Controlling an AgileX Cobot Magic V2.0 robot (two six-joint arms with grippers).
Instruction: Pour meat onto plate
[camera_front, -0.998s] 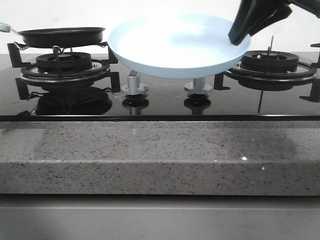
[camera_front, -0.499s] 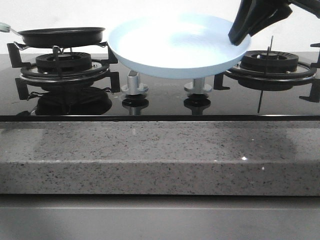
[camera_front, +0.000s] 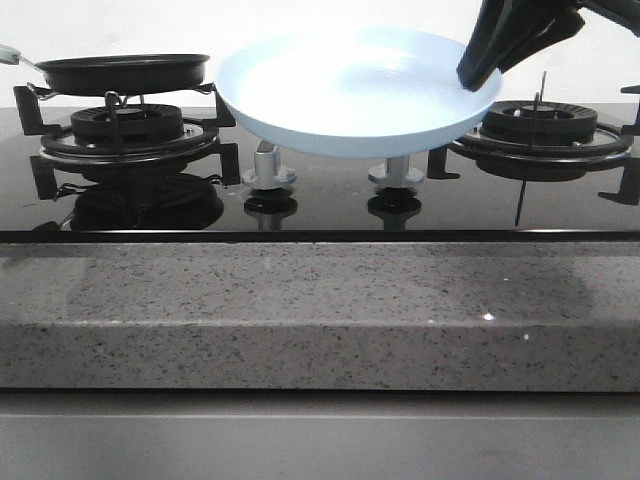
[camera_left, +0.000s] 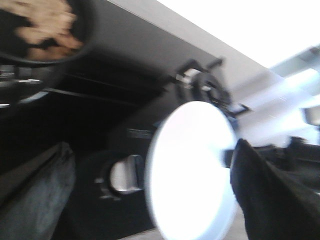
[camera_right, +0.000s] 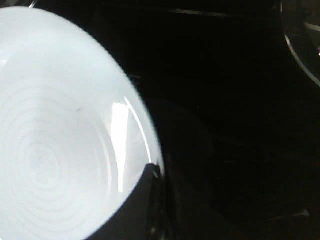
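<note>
Plate (camera_front: 350, 90) pinched at rim by right hand (camera_front: 480, 72), no readable writing

A black glass stove top (camera_front: 320, 205) is lying behind a speckled grey stone counter edge (camera_front: 320, 315). A plain white wall (camera_front: 110, 25) is standing behind, brightly lit.

This is a kitchen, at the cooking range. A black glass gas hob (camera_front: 330, 205) is set into a speckled grey stone counter (camera_front: 320, 310). It has two burners under black iron pan supports, one on the left (camera_front: 125, 125) and one on the right (camera_front: 540, 125), with two silver control knobs (camera_front: 270, 175) between them. A black frying pan (camera_front: 125, 72) sits on the left burner, and a plain white wall (camera_front: 300, 15) runs behind.
</note>
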